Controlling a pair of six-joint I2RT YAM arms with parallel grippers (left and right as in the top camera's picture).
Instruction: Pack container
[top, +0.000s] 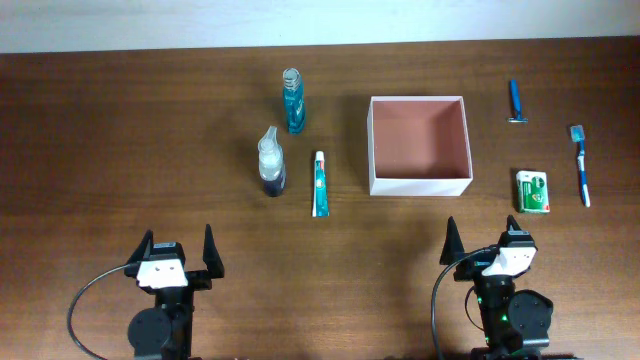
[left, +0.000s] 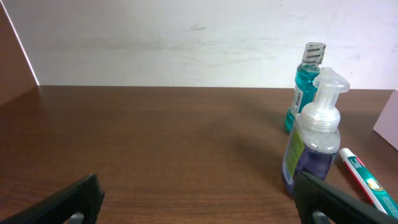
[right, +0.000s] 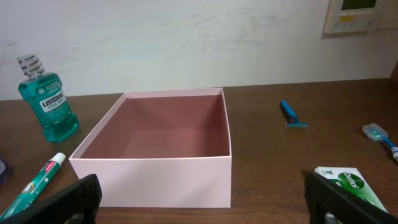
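The container (top: 420, 185), a square open box with white walls and a pinkish-brown inside, stands empty at the table's middle right; it also shows in the right wrist view (right: 155, 180). Left of it lie a toothpaste tube (top: 319, 184), a foam pump bottle (top: 271, 163) and a teal mouthwash bottle (top: 293, 101). Right of it lie a blue razor (top: 516, 102), a blue toothbrush (top: 581, 164) and a green-and-white packet (top: 533, 190). My left gripper (top: 179, 252) is open and empty near the front edge. My right gripper (top: 488, 243) is open and empty in front of the container.
The left wrist view shows the pump bottle (left: 313, 134), the mouthwash (left: 303, 87) and the toothpaste (left: 367, 183) ahead to the right. A white wall stands behind the table's far edge. The right wrist view shows the packet (right: 349, 184) close to my right finger.
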